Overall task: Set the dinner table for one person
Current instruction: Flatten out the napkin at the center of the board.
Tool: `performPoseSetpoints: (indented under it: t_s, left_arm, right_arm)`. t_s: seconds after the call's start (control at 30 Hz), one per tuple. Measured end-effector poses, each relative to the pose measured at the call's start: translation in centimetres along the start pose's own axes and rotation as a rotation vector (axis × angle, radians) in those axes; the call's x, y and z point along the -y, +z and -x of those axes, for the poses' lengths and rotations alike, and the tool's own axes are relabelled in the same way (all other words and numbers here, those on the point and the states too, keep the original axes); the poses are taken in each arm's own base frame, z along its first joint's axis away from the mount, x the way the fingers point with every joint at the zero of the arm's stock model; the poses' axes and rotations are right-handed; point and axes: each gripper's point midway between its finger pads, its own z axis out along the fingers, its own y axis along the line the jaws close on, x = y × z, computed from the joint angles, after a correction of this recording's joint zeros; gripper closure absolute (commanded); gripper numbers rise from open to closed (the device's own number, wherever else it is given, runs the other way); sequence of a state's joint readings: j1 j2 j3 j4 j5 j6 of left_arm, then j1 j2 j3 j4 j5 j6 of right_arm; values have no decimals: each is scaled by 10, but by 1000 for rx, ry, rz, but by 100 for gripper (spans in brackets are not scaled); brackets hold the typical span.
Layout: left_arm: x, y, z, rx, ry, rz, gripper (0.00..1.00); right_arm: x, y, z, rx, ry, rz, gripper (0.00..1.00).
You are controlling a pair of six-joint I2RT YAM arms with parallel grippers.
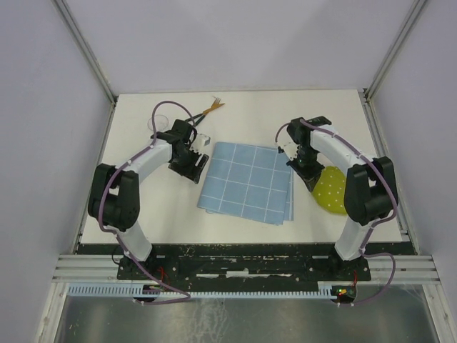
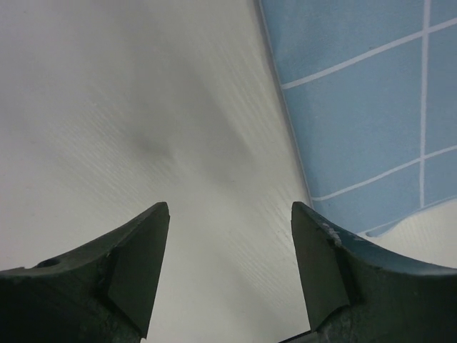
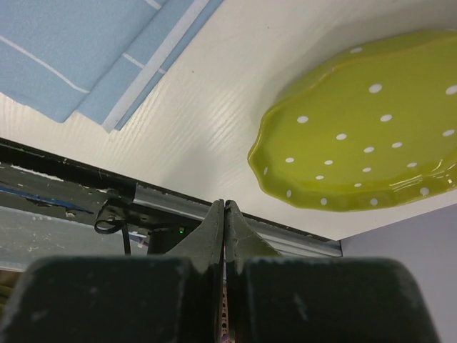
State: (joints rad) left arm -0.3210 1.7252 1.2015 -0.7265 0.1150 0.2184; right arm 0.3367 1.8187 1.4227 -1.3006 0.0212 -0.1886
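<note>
The off-white dinner table (image 1: 243, 107) carries a light-blue gridded cloth (image 1: 246, 182) at its middle. A yellow-green plate with white dots (image 1: 333, 190) lies right of the cloth, partly under my right arm. My left gripper (image 1: 191, 166) is open and empty, low over bare table (image 2: 143, 107) just left of the cloth's edge (image 2: 357, 107). My right gripper (image 1: 305, 171) is shut and empty, between the cloth and the plate. In the right wrist view its closed tips (image 3: 225, 207) sit below the plate (image 3: 364, 150) and the cloth's corner (image 3: 78, 50).
Orange-handled utensils (image 1: 209, 109) lie at the back of the table. A faint clear round item (image 1: 161, 118) and a small white object (image 1: 203, 140) sit behind my left gripper. The black base rail (image 1: 243, 261) runs along the near edge.
</note>
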Motion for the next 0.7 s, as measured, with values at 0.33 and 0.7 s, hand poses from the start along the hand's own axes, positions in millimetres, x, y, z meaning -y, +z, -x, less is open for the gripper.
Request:
performPoseSetpoints:
  t_s: [0.33, 0.7]
  left_arm:
    - [23, -7, 3, 5, -9, -128, 24]
    - [40, 1, -1, -24, -56, -219, 26]
  right_arm:
    - [-5, -11, -9, 35, 2, 18, 98]
    - [-5, -11, -10, 32, 4, 17, 98]
